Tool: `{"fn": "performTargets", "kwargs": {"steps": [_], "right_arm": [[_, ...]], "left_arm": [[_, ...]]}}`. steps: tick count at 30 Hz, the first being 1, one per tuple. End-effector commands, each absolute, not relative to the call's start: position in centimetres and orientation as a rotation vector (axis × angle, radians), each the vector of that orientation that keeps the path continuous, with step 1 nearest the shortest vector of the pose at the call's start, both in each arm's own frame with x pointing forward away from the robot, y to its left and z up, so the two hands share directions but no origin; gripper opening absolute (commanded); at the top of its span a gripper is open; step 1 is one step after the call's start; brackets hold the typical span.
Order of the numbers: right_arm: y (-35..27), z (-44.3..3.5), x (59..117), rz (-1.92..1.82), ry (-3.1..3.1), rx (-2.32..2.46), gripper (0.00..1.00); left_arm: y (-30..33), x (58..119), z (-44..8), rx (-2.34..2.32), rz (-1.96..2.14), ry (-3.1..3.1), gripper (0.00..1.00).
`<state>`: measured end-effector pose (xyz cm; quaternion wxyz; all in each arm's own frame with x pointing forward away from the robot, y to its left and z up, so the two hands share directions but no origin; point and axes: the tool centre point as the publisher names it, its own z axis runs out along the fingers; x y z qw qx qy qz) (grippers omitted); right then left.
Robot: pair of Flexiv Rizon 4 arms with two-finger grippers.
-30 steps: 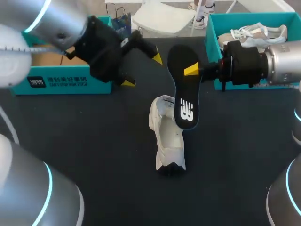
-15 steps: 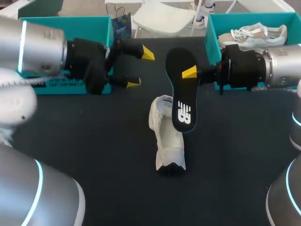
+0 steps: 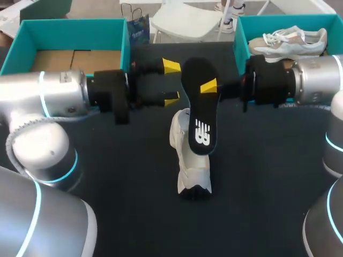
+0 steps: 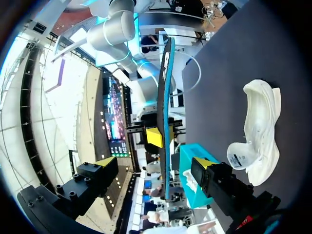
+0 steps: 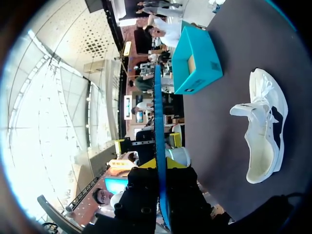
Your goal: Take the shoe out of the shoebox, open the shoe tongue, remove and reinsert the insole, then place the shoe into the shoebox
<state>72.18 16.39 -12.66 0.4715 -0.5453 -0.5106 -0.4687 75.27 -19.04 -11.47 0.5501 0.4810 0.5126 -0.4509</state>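
the right wrist view shows both right fingers (image 5: 178, 192) pinching the insole (image 5: 158, 112); overhead it hides one. left fingers (image 3: 171, 67) spread nearby, shoe (image 3: 190, 158) below.

Insole (image 3: 197, 110) over shoe (image 3: 194, 170); L pincer (image 3: 171, 81) beside it

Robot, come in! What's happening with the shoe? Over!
Right gripper shut on insole, above shoe. Left gripper open, close beside insole. Shoe on table.
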Motion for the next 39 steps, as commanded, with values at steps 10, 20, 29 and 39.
{"fn": "performTargets", "kwargs": {"steps": [10, 20, 29, 39], "right_arm": [[17.2, -13.0, 72.1, -1.143, -1.252, -1.332, 0.0], [17.1, -13.1, 71.9, -1.148, -1.248, -1.334, 0.0], [17.2, -13.2, 72.0, -1.139, -1.25, -1.331, 0.0], [17.2, -13.3, 72.1, -1.14, -1.25, -1.331, 0.0]], "left_arm": [[-22.9, 76.8, -12.1, 1.104, -1.096, 1.134, 0.44], [-23.6, 77.1, -12.8, 1.099, -1.09, 1.153, 0.27], [-24.3, 76.8, -13.3, 1.064, -1.107, 1.165, 0.11], [-24.6, 76.4, -13.7, 1.062, -1.118, 1.171, 0.0]]}}
